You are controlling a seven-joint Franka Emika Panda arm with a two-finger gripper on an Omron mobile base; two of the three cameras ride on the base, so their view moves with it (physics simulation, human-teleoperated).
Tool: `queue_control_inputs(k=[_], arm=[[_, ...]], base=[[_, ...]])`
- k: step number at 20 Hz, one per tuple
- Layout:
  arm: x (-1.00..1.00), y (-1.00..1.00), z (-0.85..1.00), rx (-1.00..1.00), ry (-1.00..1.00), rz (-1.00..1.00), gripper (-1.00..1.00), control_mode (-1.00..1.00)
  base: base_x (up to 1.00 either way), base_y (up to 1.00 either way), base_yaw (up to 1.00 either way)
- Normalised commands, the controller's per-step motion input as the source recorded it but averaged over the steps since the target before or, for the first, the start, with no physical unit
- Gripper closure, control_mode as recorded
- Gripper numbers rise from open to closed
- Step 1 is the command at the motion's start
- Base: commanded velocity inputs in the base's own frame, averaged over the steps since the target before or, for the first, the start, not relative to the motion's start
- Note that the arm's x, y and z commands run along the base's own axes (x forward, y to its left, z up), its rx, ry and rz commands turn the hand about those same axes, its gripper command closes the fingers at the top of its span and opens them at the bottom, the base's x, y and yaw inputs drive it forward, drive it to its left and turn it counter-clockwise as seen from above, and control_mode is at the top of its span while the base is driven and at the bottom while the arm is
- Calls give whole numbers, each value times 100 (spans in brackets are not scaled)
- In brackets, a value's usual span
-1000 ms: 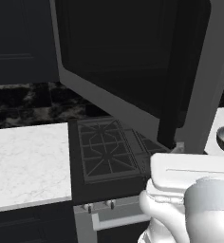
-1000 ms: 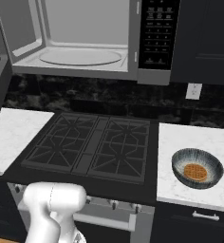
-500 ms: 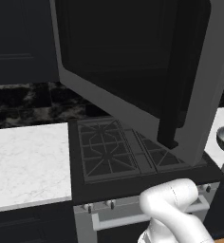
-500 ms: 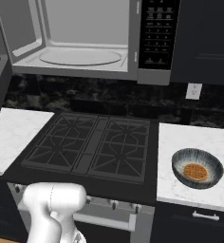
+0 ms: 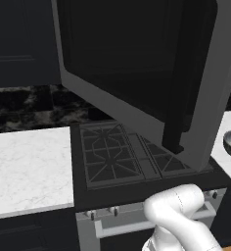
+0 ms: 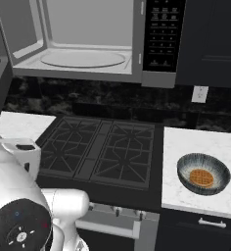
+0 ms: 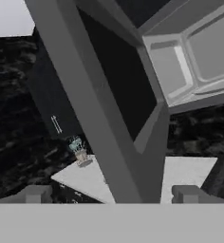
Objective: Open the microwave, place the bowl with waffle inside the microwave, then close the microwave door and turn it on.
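Grey-framed microwave (image 6: 88, 44) hangs above the stove (image 6: 100, 152), cavity exposed, pale interior with round turntable (image 6: 83, 59) bare. Black button panel (image 6: 161, 34) sits on its right side. Door (image 5: 137, 73) swung fully out toward the camera; in the left base view it juts over the stove's burners, dark window facing left, vertical bar handle (image 5: 178, 98) at its free edge. That panel stands between the left camera and the cavity, hiding the inside from that side. Bowl (image 6: 203, 173) rests on the white marble bench (image 6: 196, 142) right of the stove, well apart from the microwave, upright, ribbed outside, pale rim. Waffle (image 6: 201, 177) lies flat in the bowl's bottom, orange-brown. In the left base view only the bowl's edge peeks past the door at the right margin. A wall outlet (image 6: 199, 94) is on the dark speckled backsplash above the bowl. Another marble bench (image 5: 27, 166) lies left of the stove. Dark cabinets flank the microwave. Gripper (image 7: 111, 195): jaws released, spread wide, nothing between the fingertips (image 7: 35, 194); hand view looks up along the door's grey edge, close ahead, with the cavity at upper right. White arm (image 5: 178, 215) is low before the stove's front.
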Motion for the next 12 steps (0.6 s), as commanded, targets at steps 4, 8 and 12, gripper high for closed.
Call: queue_control_inputs(k=[4,8,12], arm=[[97,-47,-19,18,19,51,-100,-100],[100,-22,-33,3,26,50,-100,-100],[52,68,-25,-2,18,18,-100,-100]], base=[[0,0,0],[0,0,0],[0,0,0]])
